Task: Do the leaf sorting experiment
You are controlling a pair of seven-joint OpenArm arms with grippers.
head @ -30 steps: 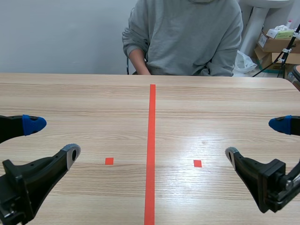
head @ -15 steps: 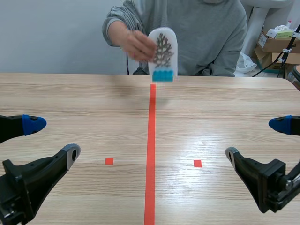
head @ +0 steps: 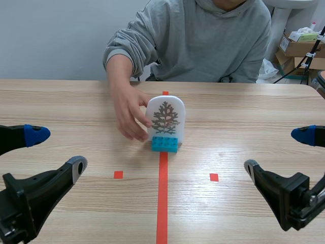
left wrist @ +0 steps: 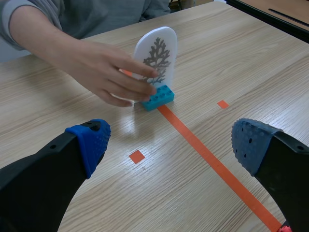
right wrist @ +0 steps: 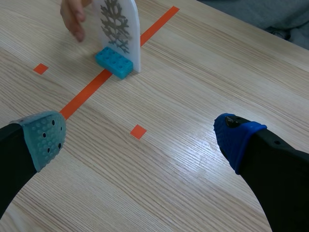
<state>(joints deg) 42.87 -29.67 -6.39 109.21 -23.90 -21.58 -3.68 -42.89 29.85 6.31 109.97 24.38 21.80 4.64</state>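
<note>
Upright on the centre tape line (head: 162, 203), a light, stiff leaf card (head: 166, 118) stands with a person's hand (head: 129, 114) just beside it.

At near left the left gripper (head: 58, 150) hangs low over the desk (head: 244, 117), its fingers spread wide with nothing between them, well apart from the card. Just left of the middle, the person's fingertips are just clear of the card's left edge and the blue brick base (head: 164, 144) that carries it. The card looks like thin rigid plastic, light, probably smooth, and tall enough to tip on a nudge. The knobbly brick, or the flat faces just above it, seems the safer place to pinch, squarely and gently. At near right the right gripper (head: 277, 152) likewise gapes wide, holding and touching nothing, well apart from the card.
</note>
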